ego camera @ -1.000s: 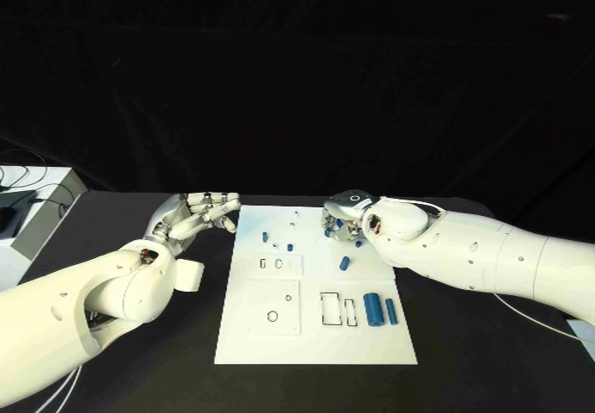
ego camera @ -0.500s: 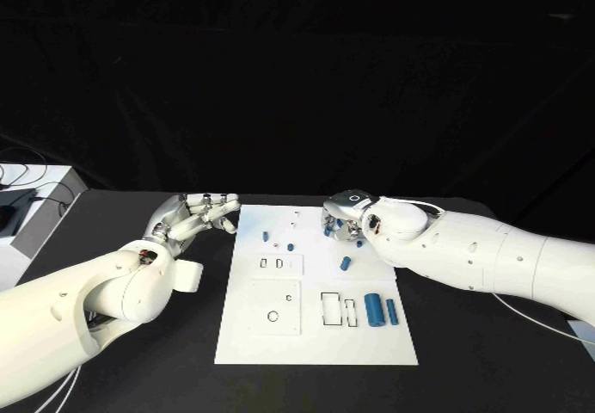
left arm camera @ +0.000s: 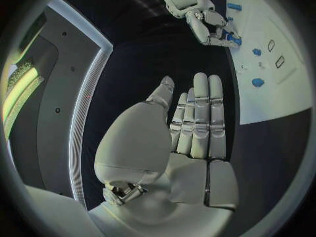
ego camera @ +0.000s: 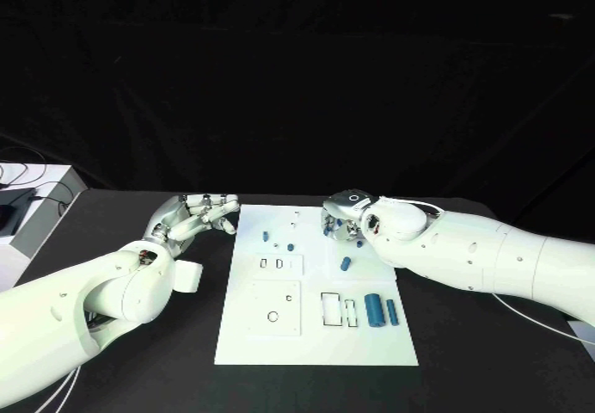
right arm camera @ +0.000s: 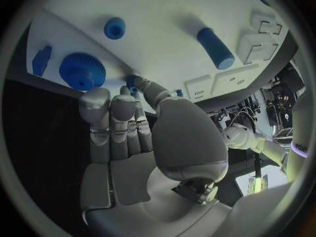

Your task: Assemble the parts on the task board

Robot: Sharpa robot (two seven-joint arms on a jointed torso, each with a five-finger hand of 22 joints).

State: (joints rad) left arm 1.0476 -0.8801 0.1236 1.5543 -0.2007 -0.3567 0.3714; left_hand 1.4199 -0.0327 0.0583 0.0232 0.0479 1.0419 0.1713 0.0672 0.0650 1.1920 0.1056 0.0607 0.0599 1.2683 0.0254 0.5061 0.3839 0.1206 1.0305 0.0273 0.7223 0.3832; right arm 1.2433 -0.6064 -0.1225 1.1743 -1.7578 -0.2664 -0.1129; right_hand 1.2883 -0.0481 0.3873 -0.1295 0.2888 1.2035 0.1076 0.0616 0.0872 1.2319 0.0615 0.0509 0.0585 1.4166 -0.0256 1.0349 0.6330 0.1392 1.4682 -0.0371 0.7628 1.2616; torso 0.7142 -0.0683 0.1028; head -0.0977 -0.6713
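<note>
The white task board (ego camera: pixel 316 340) lies in the middle of the black table. My right hand (ego camera: pixel 346 216) is bent down over the board's far right part. In the right wrist view its thumb and a fingertip meet on a small blue part (right arm camera: pixel 131 82) close to the board's edge. A blue gear (right arm camera: pixel 82 71), a small round blue piece (right arm camera: pixel 115 28) and a blue cylinder (right arm camera: pixel 215 48) lie nearby. Two blue cylinders (ego camera: pixel 372 308) (ego camera: pixel 392 311) lie near the board's right edge. My left hand (ego camera: pixel 199 215) hovers left of the board, fingers straight, holding nothing.
Outlined slots mark the board: a rectangle (ego camera: pixel 334 308), an oval (ego camera: pixel 272 316) and small ones (ego camera: pixel 279 261). Another small blue part (ego camera: pixel 264 234) stands on the far left of the board. A white box (ego camera: pixel 31 228) with cables sits at the table's left edge.
</note>
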